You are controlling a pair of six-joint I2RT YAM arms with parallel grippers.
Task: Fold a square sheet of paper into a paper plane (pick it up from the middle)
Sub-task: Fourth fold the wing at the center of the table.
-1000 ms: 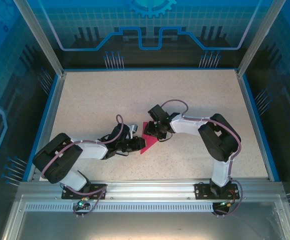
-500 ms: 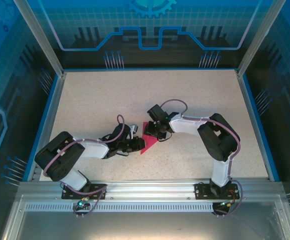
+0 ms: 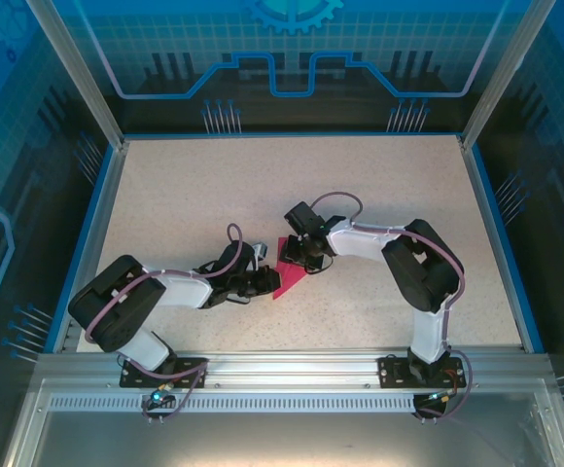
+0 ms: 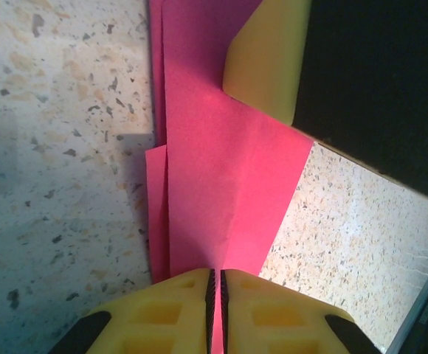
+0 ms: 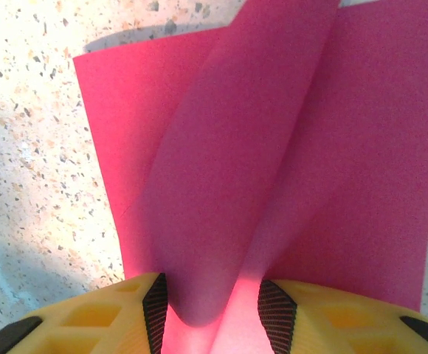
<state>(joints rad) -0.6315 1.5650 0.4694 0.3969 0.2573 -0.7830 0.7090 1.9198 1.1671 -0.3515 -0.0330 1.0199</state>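
Note:
The square sheet of paper (image 3: 289,276) is magenta-pink and lies partly folded on the table between my two grippers. My left gripper (image 3: 270,281) comes in from the left, and its yellow jaws (image 4: 215,295) are shut on a raised crease of the paper (image 4: 229,169). My right gripper (image 3: 300,261) stands over the sheet's far end. Its pads (image 5: 155,302) are apart, and a rounded hump of the paper (image 5: 273,147) rises between them. One right finger (image 4: 266,59) rests on the sheet in the left wrist view. The paper plane is not formed.
The speckled tabletop (image 3: 389,195) runs out to blue side rails (image 3: 496,243). Both arm bases are bolted to the metal rail at the near edge (image 3: 292,375).
My left jaws have closed down onto the paper's crease. Both arms and the sheet have hardly shifted.

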